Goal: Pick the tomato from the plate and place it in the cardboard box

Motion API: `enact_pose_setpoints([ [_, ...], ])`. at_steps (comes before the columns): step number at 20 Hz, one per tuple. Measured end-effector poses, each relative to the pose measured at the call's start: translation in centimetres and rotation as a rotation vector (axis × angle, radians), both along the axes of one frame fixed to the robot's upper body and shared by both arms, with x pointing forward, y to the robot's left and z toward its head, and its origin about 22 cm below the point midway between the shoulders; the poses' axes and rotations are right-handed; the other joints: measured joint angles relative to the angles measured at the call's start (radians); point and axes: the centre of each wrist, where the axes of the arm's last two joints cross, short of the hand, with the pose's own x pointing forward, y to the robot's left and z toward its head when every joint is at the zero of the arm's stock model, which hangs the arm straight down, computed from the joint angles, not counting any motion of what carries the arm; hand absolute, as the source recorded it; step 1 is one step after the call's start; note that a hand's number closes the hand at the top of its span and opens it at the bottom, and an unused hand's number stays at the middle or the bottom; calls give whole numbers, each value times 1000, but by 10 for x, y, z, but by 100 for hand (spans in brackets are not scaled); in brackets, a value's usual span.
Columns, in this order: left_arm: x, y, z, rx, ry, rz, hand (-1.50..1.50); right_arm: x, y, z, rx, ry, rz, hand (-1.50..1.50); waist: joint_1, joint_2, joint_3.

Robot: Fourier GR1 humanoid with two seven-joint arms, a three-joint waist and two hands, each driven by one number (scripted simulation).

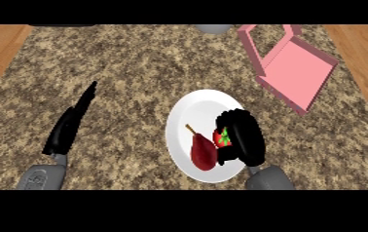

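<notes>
- The tomato (222,137) is seen on the right half of the white plate (194,106), which lies near the front edge of the counter (129,70), a little right of its middle.
- The right hand (243,134) is curled over the tomato, fingers on its far side and thumb towards its near side; only a strip of red with a green stem shows between them, so whether it is fully gripped cannot be told.
- A dark red pear (203,150) with a thin stalk lies just beside the tomato on the plate's near half; it is judged best that the fingers be kept off it while the grasp is closed, so that it is not dragged along.
- A straight lift is advised before any sideways travel, so that the plate's rim is cleared and the plate is not pushed.
- The pink cardboard box (298,72) stands open near the counter's far right corner, well apart from the plate; the tomato is best carried over its near wall and lowered inside before the fingers are opened.
- The box looks light and may shift if knocked; its walls should not be touched.
- The left hand (68,126) is resting with straight fingers near the front left corner, holding nothing.
</notes>
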Motion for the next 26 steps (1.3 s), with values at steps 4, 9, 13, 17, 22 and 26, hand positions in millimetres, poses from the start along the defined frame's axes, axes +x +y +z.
enact_pose_setpoints([
  [4, 3, -4, 7, 0, -1, -5, 0, -6, 0, 2, 18, -71, -44, 150, -1, 2, 3],
  [9, 8, -10, 10, 4, -12, -8, 0, 29, -6, 24, 17, 18, -259, 150, 13, 16, 9],
  [13, 9, -15, 12, 6, -23, -29, 0, 65, -19, 39, -16, 195, -509, 150, 41, 28, 7],
  [17, 13, -21, 12, 6, -21, -49, 0, 111, -12, 87, -80, 264, -717, 150, 61, 30, 8],
  [22, 13, -24, 9, 5, -19, -55, 0, 156, 13, 164, -159, 237, -961, 150, 71, 28, 11],
  [26, 16, -19, 11, 7, -20, -47, 0, 178, 32, 219, -191, 200, -1094, 150, 63, 26, 13],
])
